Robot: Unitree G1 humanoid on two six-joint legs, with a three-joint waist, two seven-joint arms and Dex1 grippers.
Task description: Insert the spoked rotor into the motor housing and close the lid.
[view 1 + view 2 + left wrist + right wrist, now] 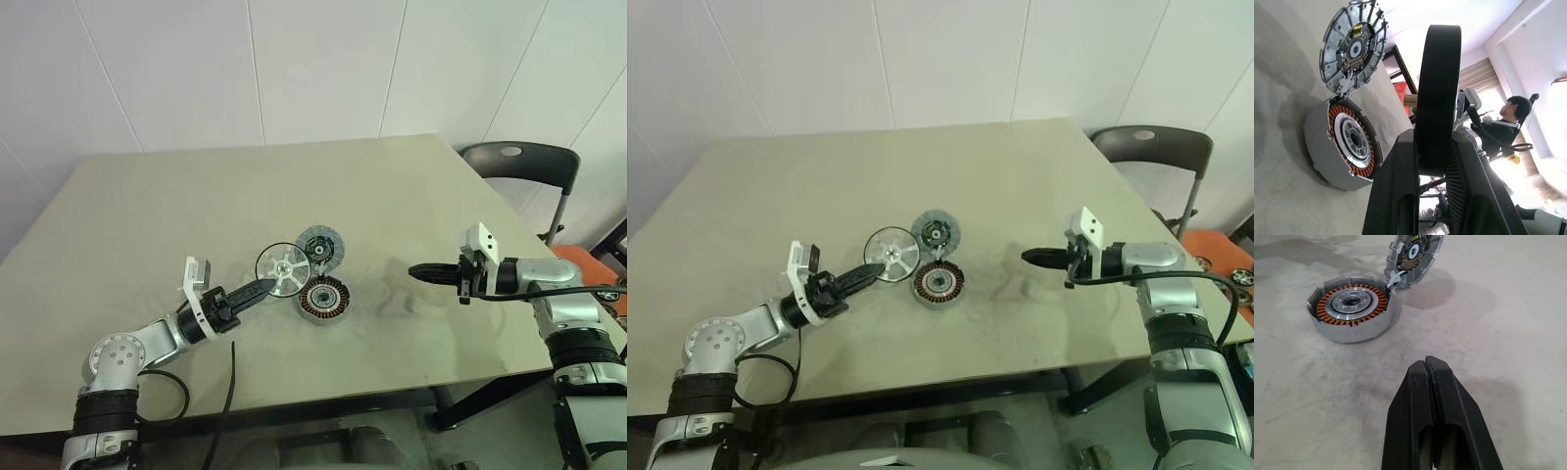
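My left gripper (265, 285) is shut on the spoked rotor (282, 269), a silver-white wheel held flat well above the table, left of the motor housing (323, 299). In the left wrist view the rotor (1437, 98) shows edge-on, its dark rim pinched between the two fingers. The housing (1349, 142) sits on the table with its copper windings showing. The grey-blue lid (320, 245) stands tilted open at the housing's far edge, touching its rim. My right gripper (421, 272) hovers to the right of the housing, shut with nothing in it, fingertips (1426, 367) pressed together.
The beige table (196, 196) has bare surface all around the parts. A dark chair (519, 162) stands past the table's far right corner, with an orange object (578, 259) beside it. A black cable (230, 392) hangs over the front edge. A person (1513, 117) sits in the background.
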